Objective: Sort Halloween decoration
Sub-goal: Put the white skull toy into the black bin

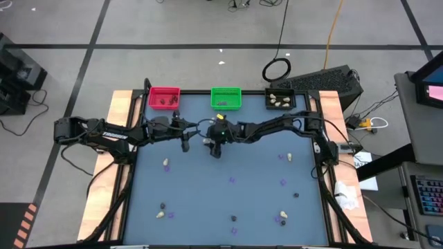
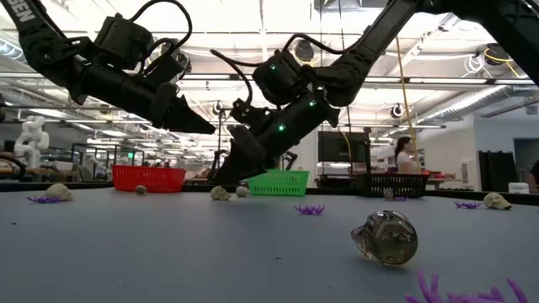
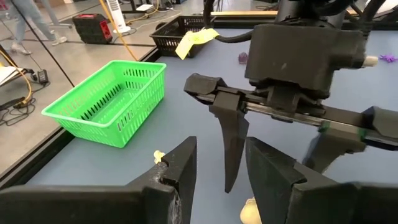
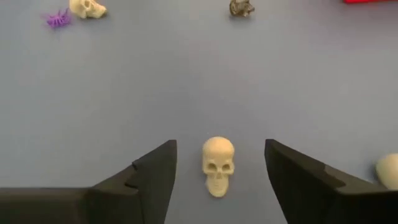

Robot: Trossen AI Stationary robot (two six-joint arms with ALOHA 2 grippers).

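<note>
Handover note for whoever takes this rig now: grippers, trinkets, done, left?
Right gripper: jaws open, straddling a cream skull lying on the table, not yet gripped.
Left gripper: jaws apart, nothing between them, hovering beside the right one near the green bin.
Done: dark pieces in the red bin, cream ones in the black bin.
Left: skulls, dark lumps and purple spiders scattered over the table.

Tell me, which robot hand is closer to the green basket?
The right one, though only slightly. The right gripper hangs just in front of the green basket, open around a cream skull. The left gripper hovers in front too, farther toward the red bin.
</note>
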